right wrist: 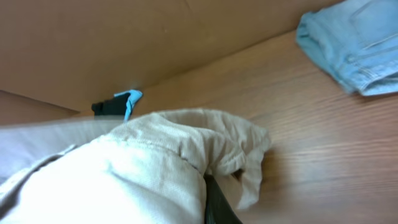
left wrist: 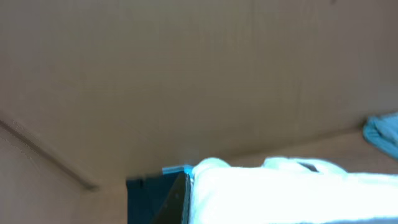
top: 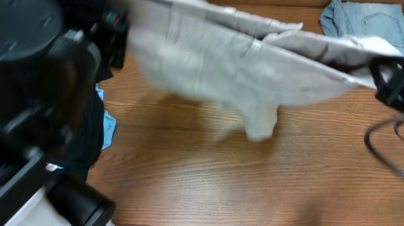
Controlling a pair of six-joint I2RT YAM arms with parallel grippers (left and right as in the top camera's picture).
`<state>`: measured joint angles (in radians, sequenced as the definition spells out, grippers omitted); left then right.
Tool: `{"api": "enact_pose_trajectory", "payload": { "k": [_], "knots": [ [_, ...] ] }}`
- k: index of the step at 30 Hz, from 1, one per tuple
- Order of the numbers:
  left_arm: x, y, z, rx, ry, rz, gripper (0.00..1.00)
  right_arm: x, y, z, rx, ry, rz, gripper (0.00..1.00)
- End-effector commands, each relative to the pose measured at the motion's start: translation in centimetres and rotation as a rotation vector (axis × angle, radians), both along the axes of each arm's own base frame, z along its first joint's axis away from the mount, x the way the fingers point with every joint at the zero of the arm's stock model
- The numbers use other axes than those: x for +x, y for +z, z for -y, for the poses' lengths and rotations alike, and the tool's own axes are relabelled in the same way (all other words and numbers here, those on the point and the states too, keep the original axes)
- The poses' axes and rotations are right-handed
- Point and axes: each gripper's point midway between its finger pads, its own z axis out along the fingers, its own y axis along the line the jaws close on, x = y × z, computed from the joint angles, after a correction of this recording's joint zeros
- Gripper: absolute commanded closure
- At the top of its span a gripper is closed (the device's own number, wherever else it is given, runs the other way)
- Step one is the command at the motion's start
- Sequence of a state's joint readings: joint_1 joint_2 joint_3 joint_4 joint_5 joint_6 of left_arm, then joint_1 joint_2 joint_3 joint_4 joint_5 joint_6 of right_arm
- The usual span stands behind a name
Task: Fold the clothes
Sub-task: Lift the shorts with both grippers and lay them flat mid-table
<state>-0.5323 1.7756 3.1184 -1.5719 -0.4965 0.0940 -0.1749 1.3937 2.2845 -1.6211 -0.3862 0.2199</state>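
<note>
Overhead: I am holding the khaki shorts stretched in the air across twelve o'clock. My left gripper and right gripper are both pinching its edges. The cloth is sagging, so I judge it soft and light.

Left wrist: cloth is glaring white at six o'clock.

Right wrist: limp folds are bunching at six o'clock; a thick seam looks the surest hold. No writing is showing.

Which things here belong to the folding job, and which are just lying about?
Job: khaki shorts, held aloft; denim shorts, black garment, light-blue garment, waiting.
Lying about: cardboard wall behind.
</note>
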Motion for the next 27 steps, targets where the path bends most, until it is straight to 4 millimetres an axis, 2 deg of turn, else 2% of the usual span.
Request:
{"api": "enact_pose_trajectory", "payload": {
  "k": [1,3,6,9,12,17,21,23,27],
  "knots": [
    [-4.4,0.3,-5.3,-0.088,0.16,0.015,0.96,-3.3,2.1,2.8,-0.13,-0.149,0.06,0.96],
    [-5.0,0.4,-4.9,-0.115,0.122,0.01,0.96,-4.1,2.5,2.7,-0.136,-0.155,0.081,0.96],
    [-4.8,0.0,-4.5,-0.11,0.107,-0.006,0.96,-4.2,2.5,3.0,-0.146,-0.169,0.08,0.96],
    [-3.4,-1.3,-3.8,-0.086,0.117,-0.063,0.96,-2.9,1.3,3.3,-0.146,-0.163,0.033,0.96],
    [-1.5,-3.6,-2.9,-0.053,0.137,-0.156,0.96,-0.9,-0.8,3.6,-0.147,-0.146,-0.047,0.96],
    [2.0,-9.9,-2.4,-0.02,0.252,-0.364,0.96,2.9,-6.1,3.3,-0.148,-0.076,-0.232,0.96],
    [5.6,-16.5,-1.9,-0.001,0.309,-0.564,0.96,6.6,-10.4,3.0,-0.161,-0.04,-0.353,0.96],
    [8.1,-19.7,-1.2,0.002,0.306,-0.638,0.96,8.7,-12.4,2.8,-0.169,-0.025,-0.388,0.96],
    [14.0,-24.2,-0.1,0.016,0.319,-0.658,0.96,13.7,-15.9,2.3,-0.172,0.001,-0.407,0.96]
  ]
}}
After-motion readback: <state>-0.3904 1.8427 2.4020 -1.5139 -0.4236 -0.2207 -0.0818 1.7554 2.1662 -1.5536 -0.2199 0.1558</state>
